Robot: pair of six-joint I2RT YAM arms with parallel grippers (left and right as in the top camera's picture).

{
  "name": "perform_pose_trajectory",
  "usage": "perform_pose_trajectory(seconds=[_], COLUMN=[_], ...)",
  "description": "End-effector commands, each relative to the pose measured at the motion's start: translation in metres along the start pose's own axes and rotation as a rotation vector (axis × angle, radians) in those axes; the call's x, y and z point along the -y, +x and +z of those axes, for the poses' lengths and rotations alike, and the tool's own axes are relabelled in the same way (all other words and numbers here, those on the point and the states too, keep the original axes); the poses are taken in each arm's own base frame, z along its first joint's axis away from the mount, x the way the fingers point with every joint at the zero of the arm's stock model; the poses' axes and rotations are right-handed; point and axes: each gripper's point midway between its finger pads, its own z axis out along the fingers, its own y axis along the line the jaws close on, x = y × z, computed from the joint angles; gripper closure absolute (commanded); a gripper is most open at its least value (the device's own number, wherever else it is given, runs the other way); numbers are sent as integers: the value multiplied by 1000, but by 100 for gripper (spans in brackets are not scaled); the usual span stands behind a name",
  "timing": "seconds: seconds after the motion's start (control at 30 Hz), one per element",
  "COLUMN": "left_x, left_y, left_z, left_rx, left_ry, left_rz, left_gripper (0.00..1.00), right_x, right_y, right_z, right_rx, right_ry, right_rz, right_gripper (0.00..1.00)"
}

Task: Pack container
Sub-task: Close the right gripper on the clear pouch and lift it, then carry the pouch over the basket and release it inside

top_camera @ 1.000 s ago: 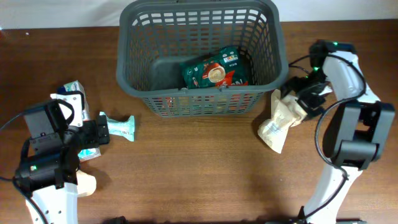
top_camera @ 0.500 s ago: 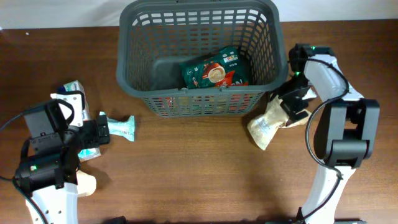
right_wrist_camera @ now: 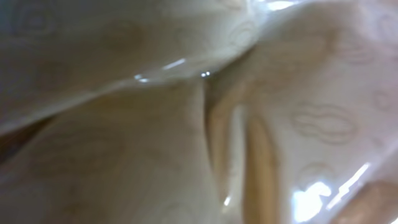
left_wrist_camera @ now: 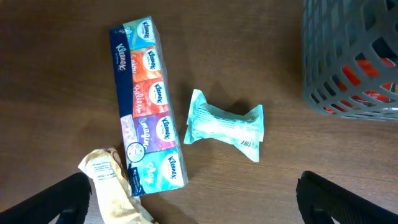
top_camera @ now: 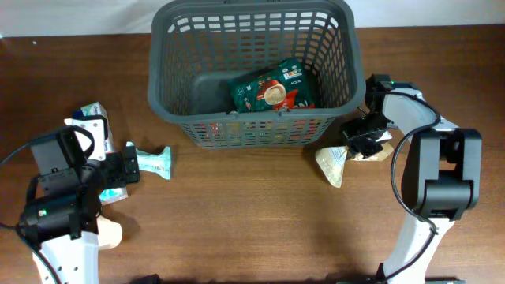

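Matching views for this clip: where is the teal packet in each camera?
Overhead: teal packet left of centre.
Left wrist: packet mid-frame, right of the tissue pack.
Right wrist: not in it; a beige pouch fills it.
Shared landmark: the basket, top right in the left wrist view.

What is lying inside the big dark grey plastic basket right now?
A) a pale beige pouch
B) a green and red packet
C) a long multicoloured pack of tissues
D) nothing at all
B: the overhead view shows a green and red packet on the floor of the dark grey plastic basket. The tissue pack lies on the table, and the beige pouch is outside the basket at the right gripper.
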Motion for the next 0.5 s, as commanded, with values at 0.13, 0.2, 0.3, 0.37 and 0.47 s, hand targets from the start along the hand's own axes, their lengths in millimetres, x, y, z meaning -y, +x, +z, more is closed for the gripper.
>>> perform_pose_trajectory(seconds=[0.13,0.2,0.3,0.37,0.47], left_x=[2,2,2,2,2], left_y=[3,3,3,3,3], left_z=[2,2,2,2,2], left_rx=[-8,-8,-8,-6,-6], left_ry=[14,14,14,14,14], left_rz=[13,13,13,14,21], left_gripper=[1,1,1,1,4], right_x=[53,76,106,129,125], right_y=[-47,-78,-103,-126,-146], right_z=[6,-7,-21,-43,-92], right_rx=[-28,-28,-13,54,133], right_ry=[53,8,-1,49,53], right_rz=[181,213,200,91,-58], right_gripper=[97,97,97,96,96])
